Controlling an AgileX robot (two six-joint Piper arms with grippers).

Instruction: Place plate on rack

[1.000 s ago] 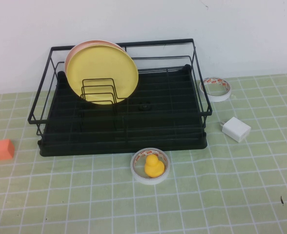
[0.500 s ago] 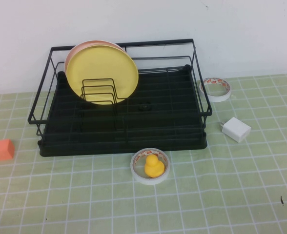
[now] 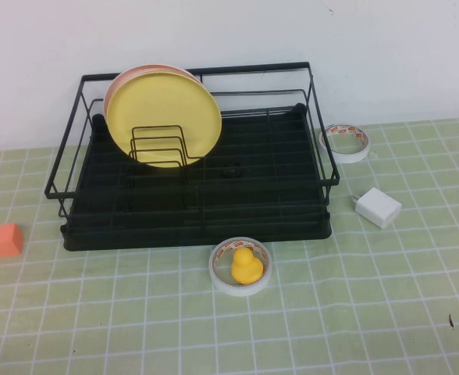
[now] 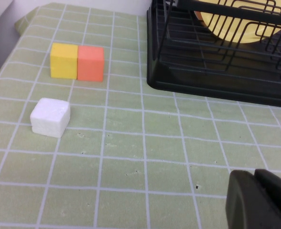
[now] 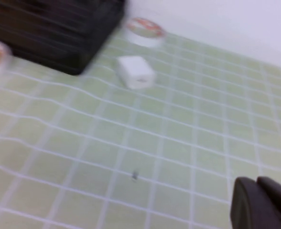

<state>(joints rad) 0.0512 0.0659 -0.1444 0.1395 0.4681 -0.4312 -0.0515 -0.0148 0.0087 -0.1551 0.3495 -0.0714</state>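
Blocks sit at the far left edge of the green checked table [image 3: 136,328]: a yellow block [image 4: 64,60] and an orange block [image 3: 7,239] pressed side by side, with a white cube [image 4: 50,117] near them on the robot's side. The left gripper [image 4: 255,198] hangs high over the mat close by, its fingers pressed together on nothing. Moving right, the rack [image 3: 198,226] takes up the middle, and there's the plate [image 3: 163,117], the yellow one, standing on edge in the upright wire slots at the rack's left rear, with a pink plate [image 3: 124,78] tucked right behind it. In front of the rack, a yellow duck [image 3: 246,266] sits inside a tape ring [image 3: 216,262]. Further right, a second tape roll [image 3: 345,142] lies near the wall and a white charger [image 3: 378,207] rests just beside the rack's right end. The right gripper [image 5: 260,202] hovers over bare mat on that side, jaws together, empty.
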